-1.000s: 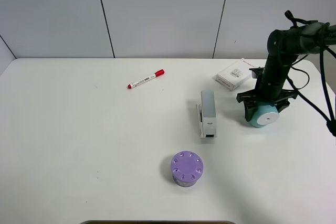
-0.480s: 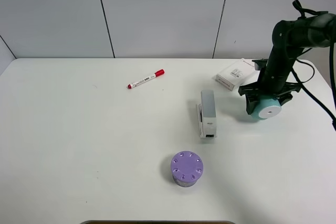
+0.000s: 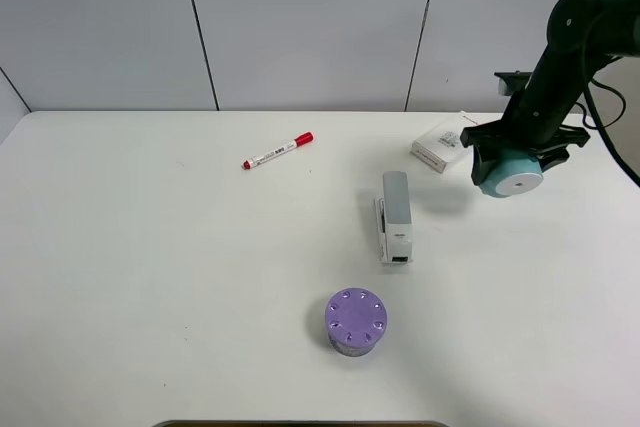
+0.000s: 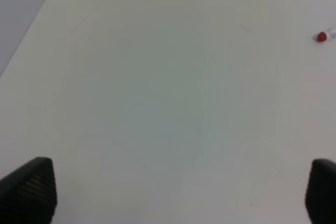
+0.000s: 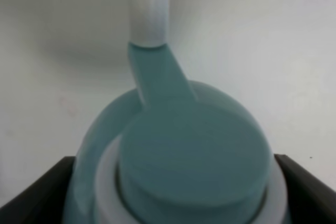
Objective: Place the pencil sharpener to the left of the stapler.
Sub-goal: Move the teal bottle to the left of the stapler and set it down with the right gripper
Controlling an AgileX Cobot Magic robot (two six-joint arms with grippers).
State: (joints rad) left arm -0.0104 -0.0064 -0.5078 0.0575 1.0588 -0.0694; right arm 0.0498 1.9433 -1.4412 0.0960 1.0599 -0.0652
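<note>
The teal pencil sharpener [image 3: 510,175] with its flat white round face hangs above the table at the right, held by my right gripper [image 3: 518,152], which is shut on it. In the right wrist view the pencil sharpener [image 5: 184,150] fills the frame between the dark fingers [image 5: 31,187]. The light-grey and white stapler [image 3: 394,215] lies on the table left of and below the sharpener, apart from it. Only the two dark fingertips [image 4: 26,190] of my open left gripper [image 4: 173,192] show, over bare table; the left arm is out of the high view.
A purple dotted-top cylinder [image 3: 355,322] stands in front of the stapler. A red-capped white marker [image 3: 277,151] lies at the back left, its cap [image 4: 322,36] in the left wrist view. A flat white box with red print [image 3: 445,143] sits just behind the sharpener.
My right gripper has lifted the pencil sharpener off the table and carried it up and slightly toward the back right. The left arm and other objects have not moved.
</note>
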